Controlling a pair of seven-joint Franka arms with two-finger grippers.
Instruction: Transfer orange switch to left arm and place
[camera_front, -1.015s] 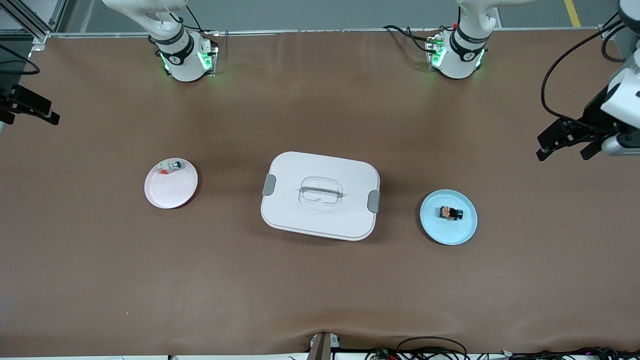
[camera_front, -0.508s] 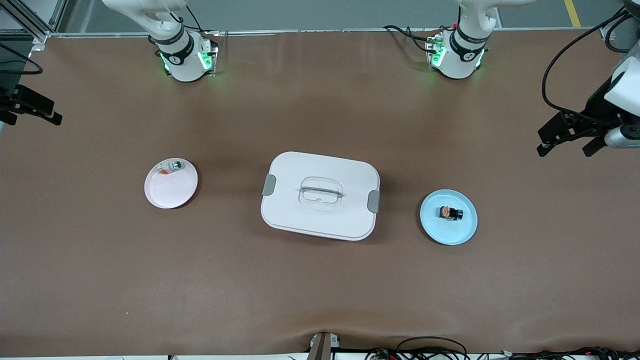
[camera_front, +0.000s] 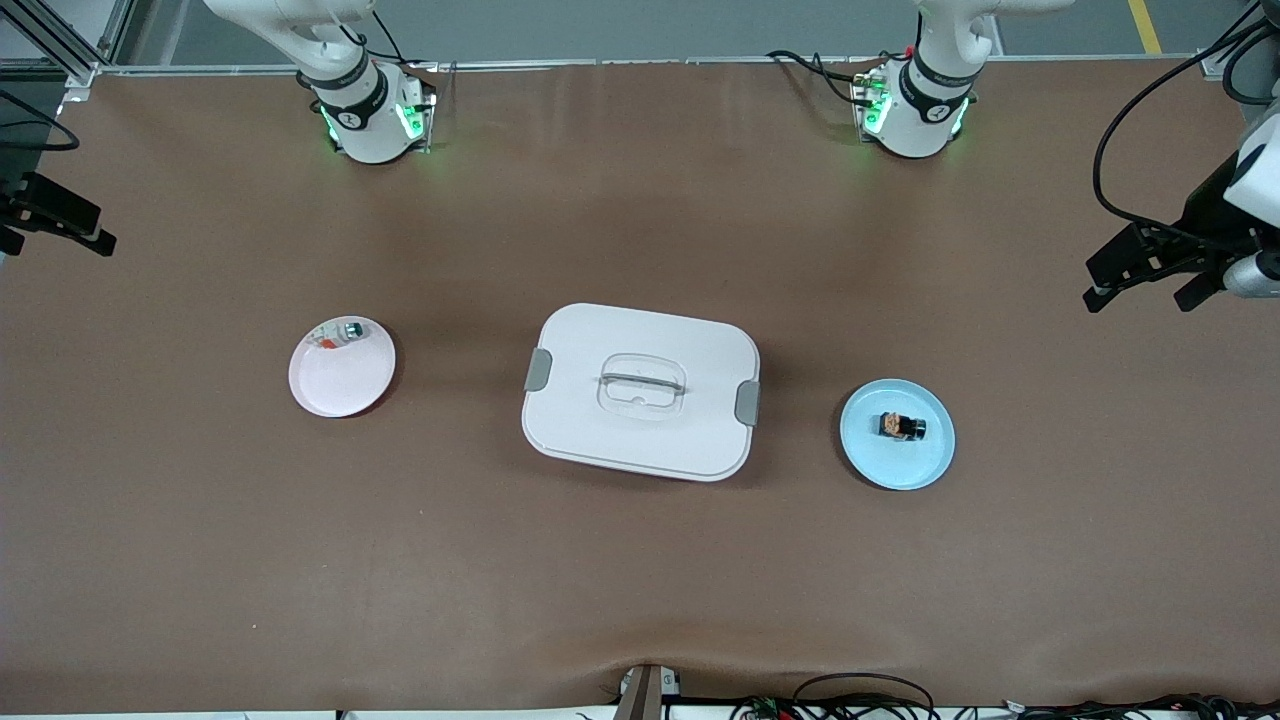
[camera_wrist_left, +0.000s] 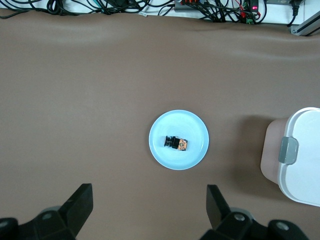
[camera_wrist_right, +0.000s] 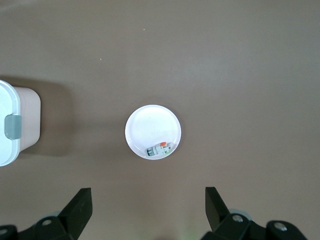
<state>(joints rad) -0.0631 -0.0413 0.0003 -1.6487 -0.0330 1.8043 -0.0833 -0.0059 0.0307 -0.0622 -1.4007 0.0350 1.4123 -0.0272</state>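
Pickup not begun: the orange switch (camera_wrist_left: 177, 143) lies on the pink plate, well clear of the right gripper, jaws wide; that gripper must probably descend over it. The right gripper (camera_wrist_right: 148, 212) waits, jaws wide, above the pink plate (camera_wrist_right: 150, 122).

White arms (camera_front: 345, 80), black joint bands, green-lit bases, black cables

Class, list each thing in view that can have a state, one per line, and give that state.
box: lid on, both latches down
orange switch: lying on its side on the pink plate
left gripper: fingers open, empty
right gripper: fingers open, empty, over the pink plate
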